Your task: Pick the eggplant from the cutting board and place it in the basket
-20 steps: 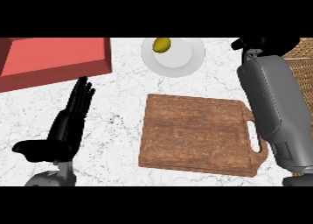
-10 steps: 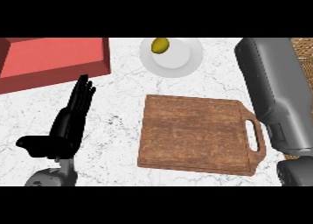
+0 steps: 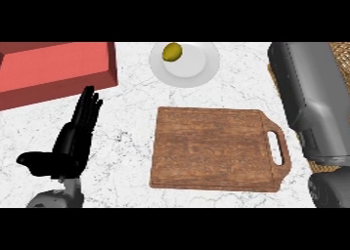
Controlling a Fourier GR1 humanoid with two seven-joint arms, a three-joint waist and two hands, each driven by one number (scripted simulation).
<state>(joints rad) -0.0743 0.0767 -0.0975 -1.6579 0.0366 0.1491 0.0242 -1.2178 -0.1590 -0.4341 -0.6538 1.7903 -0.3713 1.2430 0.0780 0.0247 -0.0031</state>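
Note:
The wooden cutting board lies in the middle of the counter with its handle to the right and nothing on it. No eggplant shows anywhere. The wicker basket appears only as a strip at the right edge, mostly behind my right forearm. That forearm reaches up past the top of the view, so my right hand is out of sight. My left hand rests open at the lower left, fingers straight and pointing up, well left of the board.
A white plate with a small yellow-green olive-like fruit on it sits above the board. A red box fills the upper left corner. White marble counter lies between the left hand and the board.
My right forearm has pushed farther up and right, taking the right hand out of view over the basket side. The left hand has stayed put.

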